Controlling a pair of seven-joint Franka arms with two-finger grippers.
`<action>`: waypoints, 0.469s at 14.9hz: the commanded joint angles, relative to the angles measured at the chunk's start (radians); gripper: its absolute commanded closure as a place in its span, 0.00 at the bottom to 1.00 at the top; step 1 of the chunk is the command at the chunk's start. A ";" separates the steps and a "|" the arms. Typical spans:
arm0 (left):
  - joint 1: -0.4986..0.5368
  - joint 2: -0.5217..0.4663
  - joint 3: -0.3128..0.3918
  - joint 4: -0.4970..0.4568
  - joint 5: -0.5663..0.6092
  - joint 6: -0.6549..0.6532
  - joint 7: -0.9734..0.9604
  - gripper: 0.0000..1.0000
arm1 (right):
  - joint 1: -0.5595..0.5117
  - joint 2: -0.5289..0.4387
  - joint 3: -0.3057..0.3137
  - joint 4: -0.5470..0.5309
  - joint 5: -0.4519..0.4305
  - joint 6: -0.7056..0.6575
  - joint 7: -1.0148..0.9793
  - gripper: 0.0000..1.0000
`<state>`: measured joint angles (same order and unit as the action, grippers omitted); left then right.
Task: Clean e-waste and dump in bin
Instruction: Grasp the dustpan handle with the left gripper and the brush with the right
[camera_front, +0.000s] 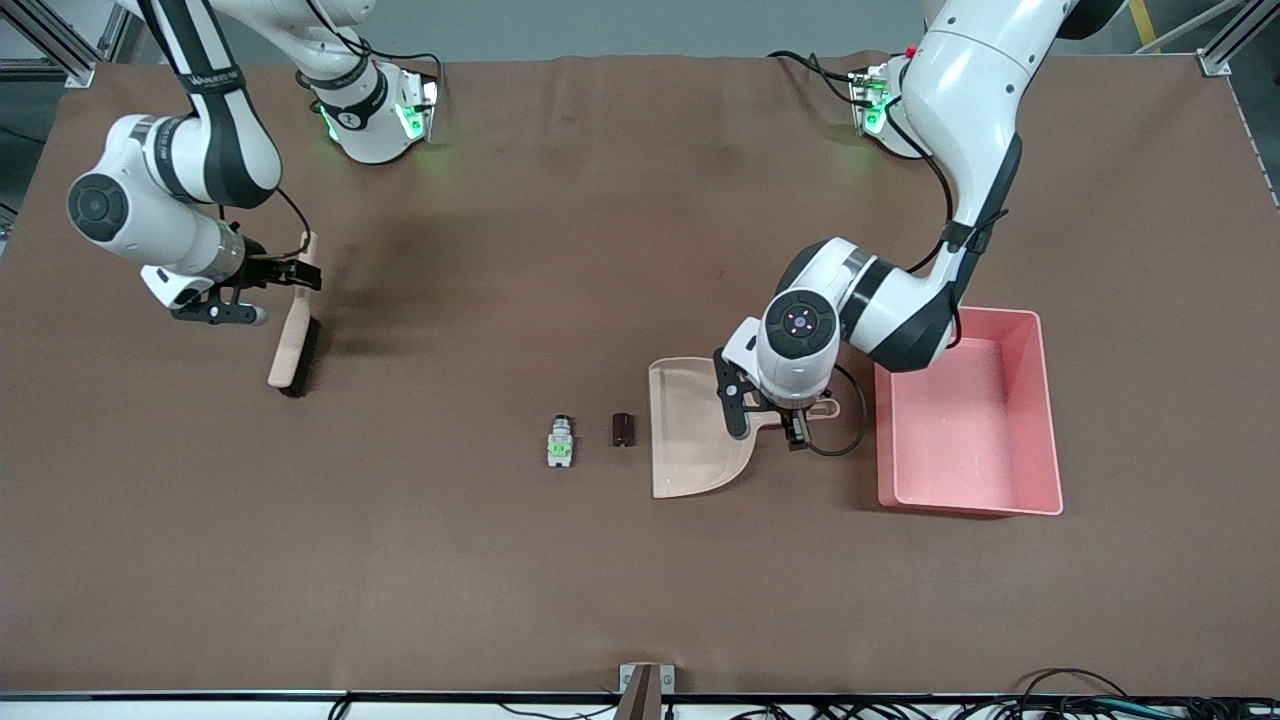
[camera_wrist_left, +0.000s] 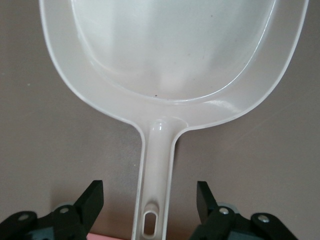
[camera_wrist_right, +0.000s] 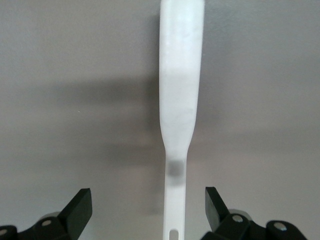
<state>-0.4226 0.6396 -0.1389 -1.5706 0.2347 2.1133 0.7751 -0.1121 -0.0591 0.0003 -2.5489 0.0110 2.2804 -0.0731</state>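
Nearest the front camera lie the two pieces of e-waste, side by side on the brown table: the white-and-green switch-like component with its dark cap pointing away from the camera, and just beside it, toward the left arm's end, the small dark maroon cylinder. Neither has been swept; both rest on bare table just short of the open mouth of the beige dustpan.

The dustpan lies flat, mouth toward the parts, handle toward the pink bin. The bin stands at the left arm's end of the table, just beside the dustpan handle, and appears to hold nothing.

The left gripper hangs low over the dustpan handle. In the left wrist view its dark fingers stand wide, one on each side of the handle and clear of it, so the pan is not yet gripped.

The right gripper is over the slim handle of the brush, which lies well apart from the parts at the right arm's end of the table. Its fingers likewise stand wide astride the handle without touching it.

Judged from this layout, the task is at its opening: both tools remain to be grasped, then the parts swept into the pan and tipped into the bin.
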 joint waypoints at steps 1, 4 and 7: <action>-0.005 0.034 -0.001 0.021 0.018 0.030 0.007 0.18 | -0.035 -0.002 0.006 -0.034 0.007 0.050 -0.048 0.00; -0.016 0.046 -0.001 0.021 0.018 0.034 0.003 0.19 | -0.046 0.044 0.006 -0.036 0.006 0.117 -0.085 0.00; -0.024 0.052 0.001 0.021 0.020 0.057 0.015 0.22 | -0.057 0.094 0.006 -0.036 0.006 0.207 -0.103 0.00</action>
<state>-0.4353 0.6800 -0.1402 -1.5700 0.2348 2.1560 0.7795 -0.1485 0.0015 -0.0014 -2.5768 0.0110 2.4302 -0.1484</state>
